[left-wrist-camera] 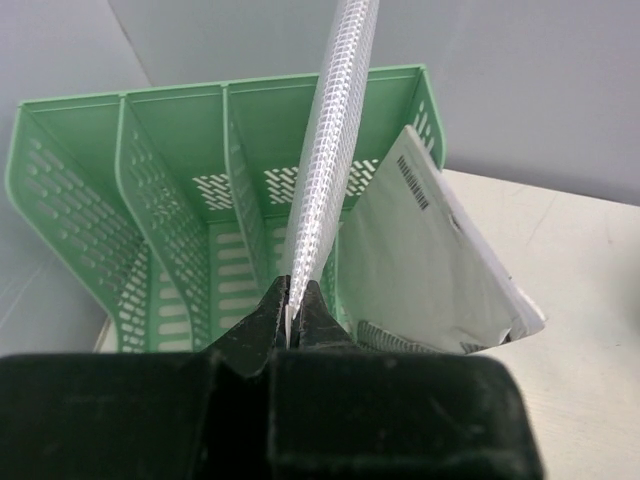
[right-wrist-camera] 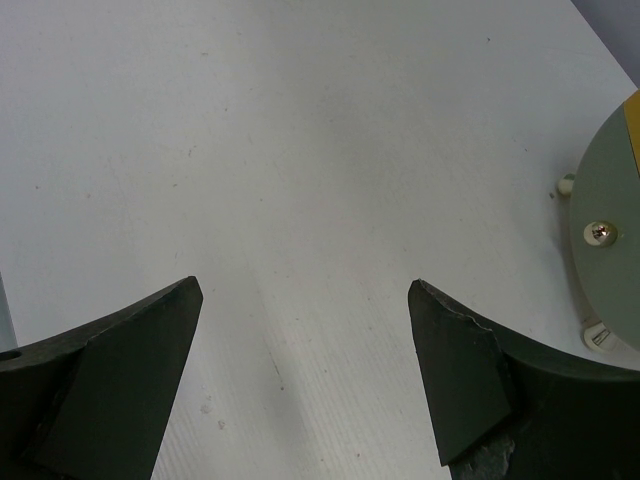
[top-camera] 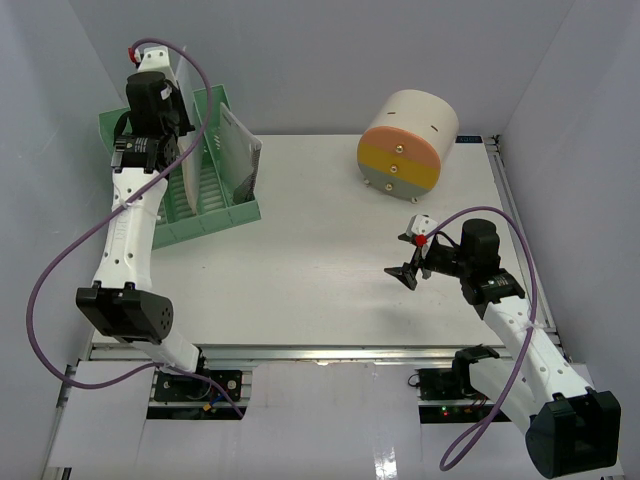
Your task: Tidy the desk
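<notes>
The left gripper point(left-wrist-camera: 290, 303) is pressed together on the lower edge of a flat white mesh sleeve point(left-wrist-camera: 335, 130), which rises on edge straight ahead of it over the green perforated plastic file rack point(left-wrist-camera: 170, 200); a glossy grey-white packet with a barcode label point(left-wrist-camera: 420, 270) leans in the rack compartment just to the gripper's right. The right gripper point(right-wrist-camera: 305, 300) is spread wide and holds nothing. The large flat white desk point(right-wrist-camera: 300, 120) lies bare beneath and ahead of it, and a cream drum with orange, yellow and grey-green bands point(right-wrist-camera: 605, 240) lies off to its right.
</notes>
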